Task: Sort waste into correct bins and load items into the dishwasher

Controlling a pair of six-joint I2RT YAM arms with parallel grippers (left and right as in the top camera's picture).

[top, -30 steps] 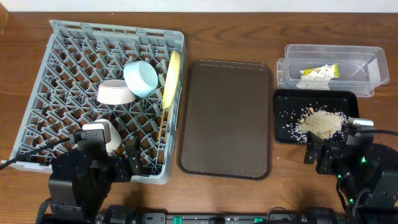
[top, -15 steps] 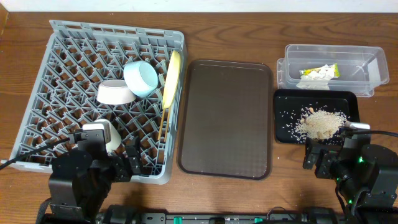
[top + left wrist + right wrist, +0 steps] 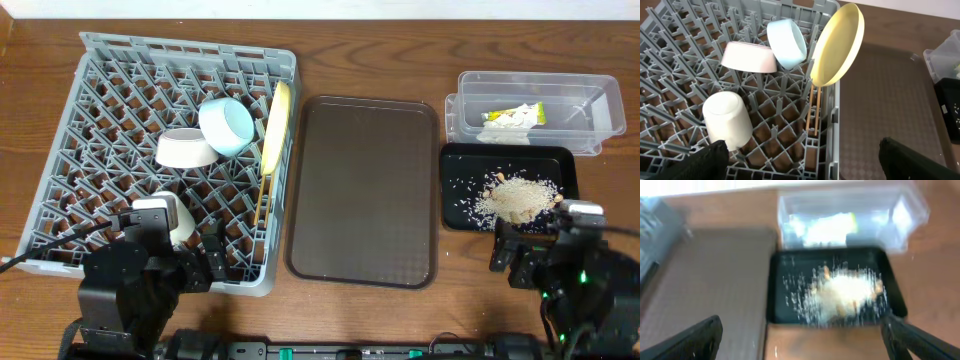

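Edgewise, plate (image 3: pixel 836 45) stands along rack (image 3: pixel 670 45) right wall, chopsticks (image 3: pixel 813 107) parallel below; pink bowl (image 3: pixel 749 56), blue bowl (image 3: pixel 786 42), cup (image 3: pixel 727 120) adjacent. Left hand (image 3: pixel 805 165) and right hand (image 3: pixel 800 342) fingers apart.

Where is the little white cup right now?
In the overhead view, the white cup sits in the grey dish rack on the left, near its front edge, just in front of the pink bowl.

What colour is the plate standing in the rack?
The plate is yellow, clearest in the left wrist view.
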